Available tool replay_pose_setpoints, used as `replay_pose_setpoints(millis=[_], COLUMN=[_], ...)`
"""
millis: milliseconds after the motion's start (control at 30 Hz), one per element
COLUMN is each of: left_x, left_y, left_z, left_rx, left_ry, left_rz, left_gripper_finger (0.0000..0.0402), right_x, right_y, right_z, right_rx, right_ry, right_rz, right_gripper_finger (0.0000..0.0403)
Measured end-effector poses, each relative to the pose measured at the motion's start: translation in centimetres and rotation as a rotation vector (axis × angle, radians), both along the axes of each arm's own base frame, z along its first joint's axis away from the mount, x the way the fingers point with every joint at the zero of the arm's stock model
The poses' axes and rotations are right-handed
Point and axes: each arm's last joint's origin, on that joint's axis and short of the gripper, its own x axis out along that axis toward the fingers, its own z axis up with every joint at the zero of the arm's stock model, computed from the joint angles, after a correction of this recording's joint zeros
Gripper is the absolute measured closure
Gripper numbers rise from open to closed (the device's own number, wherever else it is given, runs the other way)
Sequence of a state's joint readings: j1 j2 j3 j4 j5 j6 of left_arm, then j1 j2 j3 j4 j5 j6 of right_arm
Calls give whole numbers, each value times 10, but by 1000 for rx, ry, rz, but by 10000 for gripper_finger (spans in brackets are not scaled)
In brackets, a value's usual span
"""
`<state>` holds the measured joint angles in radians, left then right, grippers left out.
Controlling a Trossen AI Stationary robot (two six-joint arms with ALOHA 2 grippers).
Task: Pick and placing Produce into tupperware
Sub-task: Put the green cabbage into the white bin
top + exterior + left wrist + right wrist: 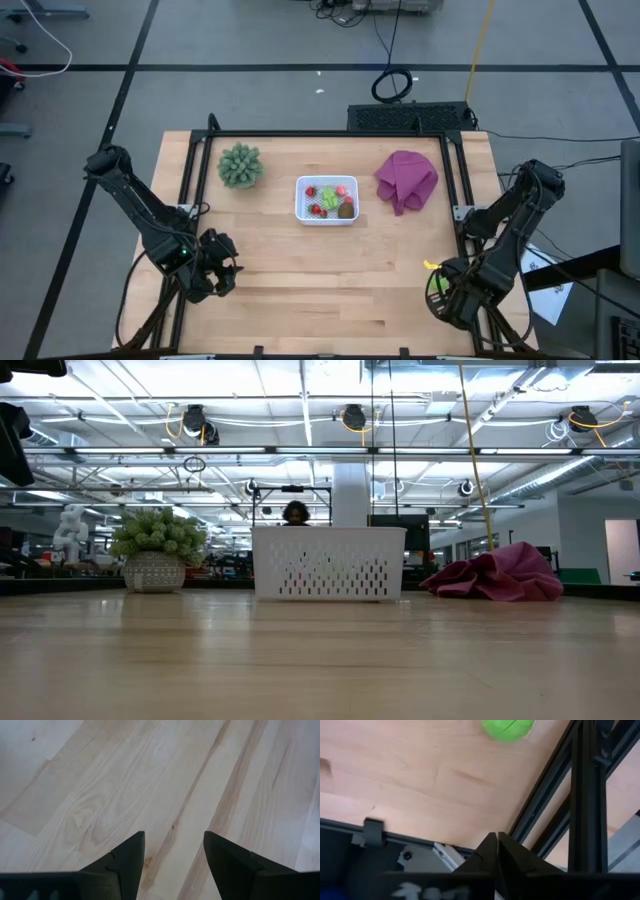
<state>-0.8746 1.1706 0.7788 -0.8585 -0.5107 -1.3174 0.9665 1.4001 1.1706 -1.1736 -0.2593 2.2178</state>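
At the near left of the table, the left gripper hangs over bare wood with its fingers partly apart and holding nothing, while the right gripper sits pinched shut and empty at the near right corner by the black frame, close to a green ball. Farther back at the middle, well apart from both, the white basket holds the produce, with open wood all around it. A spiky plant stands to its far left, a purple cloth to its right.

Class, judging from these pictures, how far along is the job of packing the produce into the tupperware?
Nearly done: red, green and brown produce already lies in the tupperware. Nothing is in hand; the left pincer is open and empty, the right pincer shut. One green piece remains on the table by the right arm.
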Motion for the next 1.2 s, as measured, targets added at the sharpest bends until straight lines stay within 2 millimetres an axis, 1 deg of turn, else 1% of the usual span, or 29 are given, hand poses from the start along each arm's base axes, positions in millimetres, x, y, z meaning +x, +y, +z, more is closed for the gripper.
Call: replay_pose_setpoints(millis=[133,300,433,833,933,1033,1200], left_x=[0,0,0,0,0,0,0], left_y=[0,0,0,0,0,0,0], left_z=[0,0,0,0,0,0,0], left_rx=[5,5,9,11,10,11,10], left_ry=[-4,-4,-8,-9,-9,-9,-9], left_rz=[-1,0,1,0,0,1,1], left_gripper_finger=[195,195,195,195,195,195,195], right_x=[0,-1,-3,-6,-7,-6,-3], right_y=[-1,-3,-5,-9,-12,-14,-19], right_z=[-2,-2,-2,-5,-15,-33,-61], right_rx=[-1,-16,-37,-72,-85,-73,42], right_ry=[-2,8,20,47,57,55,78], right_rz=[26,50,78,78,78,78,119], right_gripper_finger=[377,343,309,193,168,147,122])
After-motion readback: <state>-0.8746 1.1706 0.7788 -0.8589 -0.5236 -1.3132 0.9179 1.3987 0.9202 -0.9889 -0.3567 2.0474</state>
